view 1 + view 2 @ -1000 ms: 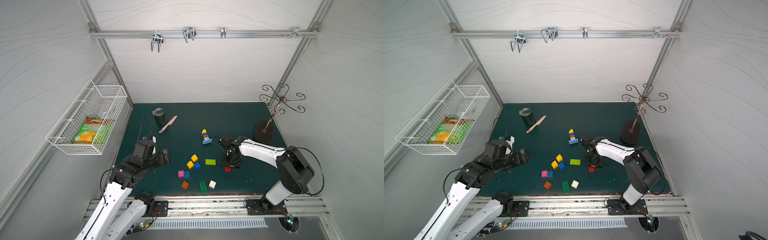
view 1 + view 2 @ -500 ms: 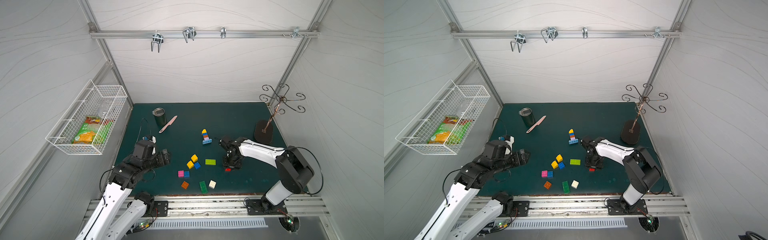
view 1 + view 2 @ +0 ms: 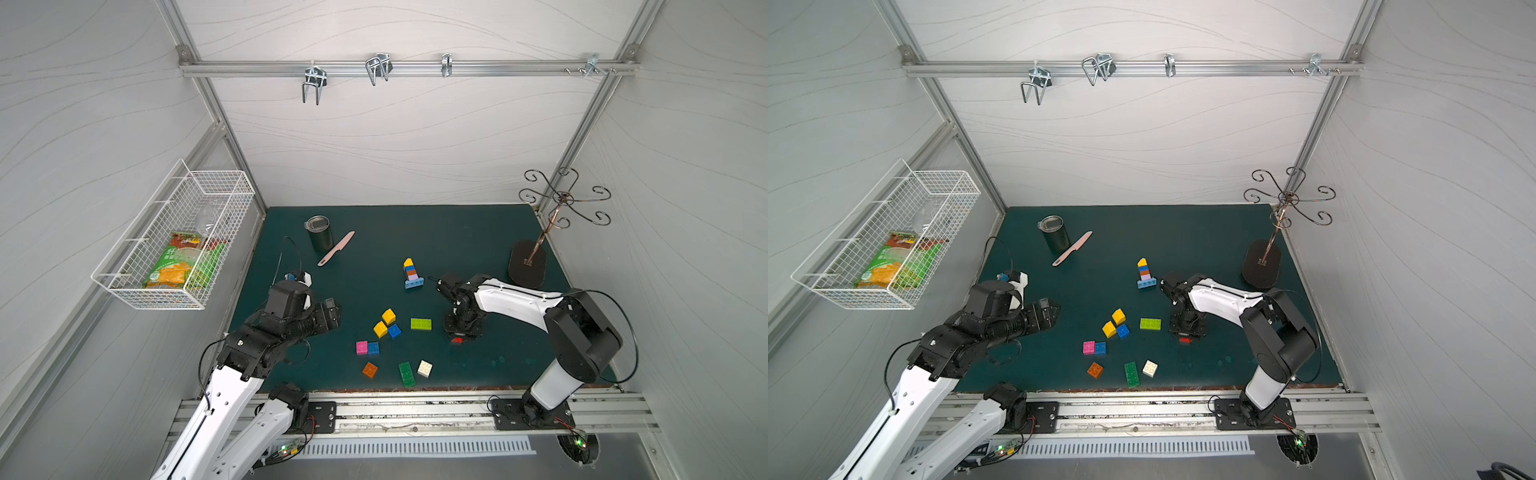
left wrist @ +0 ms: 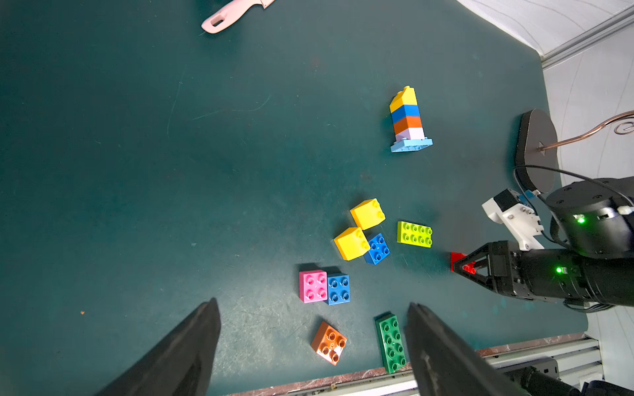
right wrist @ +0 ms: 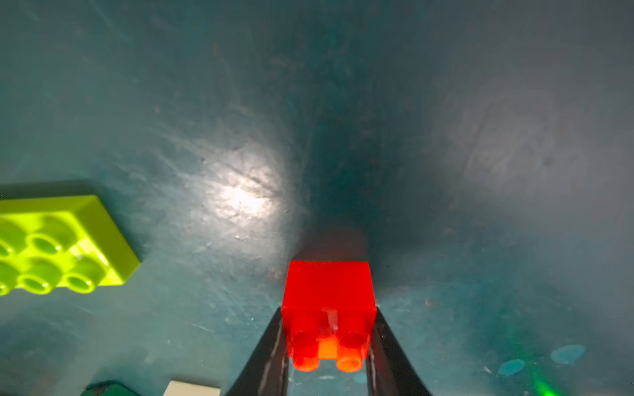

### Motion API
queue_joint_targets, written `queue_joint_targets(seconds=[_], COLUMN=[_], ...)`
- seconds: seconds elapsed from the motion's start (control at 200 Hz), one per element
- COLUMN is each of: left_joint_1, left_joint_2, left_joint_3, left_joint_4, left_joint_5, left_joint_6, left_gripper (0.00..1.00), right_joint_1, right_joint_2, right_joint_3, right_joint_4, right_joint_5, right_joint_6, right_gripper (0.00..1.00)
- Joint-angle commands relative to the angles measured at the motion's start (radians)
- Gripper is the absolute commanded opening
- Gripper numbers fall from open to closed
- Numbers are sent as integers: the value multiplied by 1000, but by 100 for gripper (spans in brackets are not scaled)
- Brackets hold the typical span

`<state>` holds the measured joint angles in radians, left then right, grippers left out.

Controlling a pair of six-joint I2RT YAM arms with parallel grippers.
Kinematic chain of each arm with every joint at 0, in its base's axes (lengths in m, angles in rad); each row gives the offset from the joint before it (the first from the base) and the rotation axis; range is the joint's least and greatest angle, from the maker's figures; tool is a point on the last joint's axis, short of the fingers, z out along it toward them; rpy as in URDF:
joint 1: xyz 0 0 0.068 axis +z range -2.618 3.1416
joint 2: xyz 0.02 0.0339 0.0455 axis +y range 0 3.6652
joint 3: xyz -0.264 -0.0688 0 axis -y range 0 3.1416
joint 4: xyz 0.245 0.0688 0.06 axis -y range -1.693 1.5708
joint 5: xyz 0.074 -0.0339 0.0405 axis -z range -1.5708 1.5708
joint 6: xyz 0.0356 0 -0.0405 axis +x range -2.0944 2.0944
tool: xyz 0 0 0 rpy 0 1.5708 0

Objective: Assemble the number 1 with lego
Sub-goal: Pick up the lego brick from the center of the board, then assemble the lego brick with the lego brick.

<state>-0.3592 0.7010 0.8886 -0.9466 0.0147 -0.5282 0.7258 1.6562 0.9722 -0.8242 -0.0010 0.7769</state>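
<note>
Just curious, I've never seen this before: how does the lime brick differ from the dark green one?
Colour: the lime brick is bright yellow-green, the dark green brick far deeper. Pose: in both top views the lime brick lies crosswise, the dark green brick runs roughly front to back. Neighbours: the dark green brick lies beside a white brick; the lime brick touches nothing. Both are long, flat, studs up, ungripped.

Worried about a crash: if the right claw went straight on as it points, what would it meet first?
The right claw points down, so first the red brick between its fingers, then probably the green mat right under it.
</note>
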Motion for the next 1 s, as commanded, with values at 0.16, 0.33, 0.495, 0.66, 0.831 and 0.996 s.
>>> queue_joint_targets(seconds=[0.16,0.33,0.495,0.66,0.831,0.996], left_joint_1=[-4,-4,-4,-4,-4,-4], left_joint_2=[-11,-15,-18,-18,-24,-26], left_joint_3=[13,13,13,12,12,13], left_joint_4=[16,16,15,15,17,17], left_joint_5=[-6,-6,-4,-1,1,2], left_joint_6=[-6,-6,-6,-4,-4,-4], left_gripper=[90,90,90,90,91,96], right_joint_1=[58,102,134,152,158,164], right_joint_2=[-17,61,150,224,262,296], right_joint_3=[140,258,358,407,399,410], right_joint_4=[-89,-113,-121,-118,-84,-74], right_joint_5=[16,15,15,15,3,2], right_joint_6=[17,21,28,35,48,54], right_gripper=[10,5,3,3,3,3])
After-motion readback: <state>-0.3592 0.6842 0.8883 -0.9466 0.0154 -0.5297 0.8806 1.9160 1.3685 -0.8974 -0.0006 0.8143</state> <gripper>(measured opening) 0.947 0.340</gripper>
